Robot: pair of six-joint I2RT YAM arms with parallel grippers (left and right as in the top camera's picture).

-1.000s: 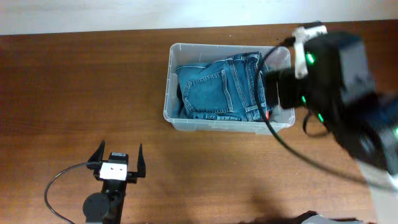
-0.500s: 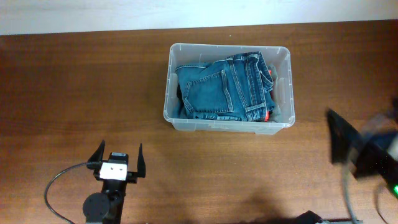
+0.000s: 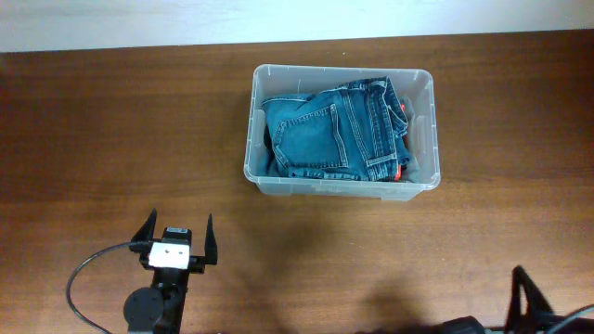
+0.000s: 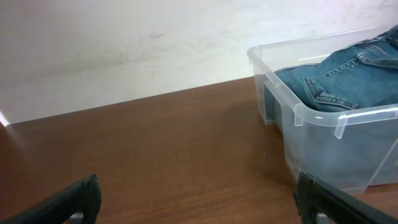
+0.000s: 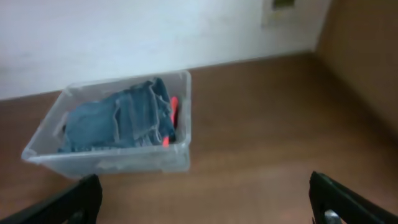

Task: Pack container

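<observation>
The clear plastic container (image 3: pixel 253 121) stands on the wooden table at the back centre. Folded blue jeans (image 3: pixel 329 134) fill it, and an orange-red item (image 3: pixel 400 171) shows at its right end. My left gripper (image 3: pixel 176 232) is open and empty, near the front left and well short of the container. In the left wrist view (image 4: pixel 196 196) the container's corner (image 4: pixel 298 115) and the jeans (image 4: pixel 348 71) lie to the right ahead. My right gripper (image 5: pixel 205 202) is open and empty. It faces the container (image 5: pixel 106 160) from a distance, and only a fingertip (image 3: pixel 522 289) shows in the overhead view.
A pale wall runs along the table's far edge (image 3: pixel 139 46). The left arm's black cable (image 3: pixel 83 274) loops at the front left. Bare wood (image 3: pixel 371 250) lies between both grippers and the container.
My right arm has pulled away from over the container's right end to the table's front right corner. The jeans stay in the container. The left arm has not moved.
</observation>
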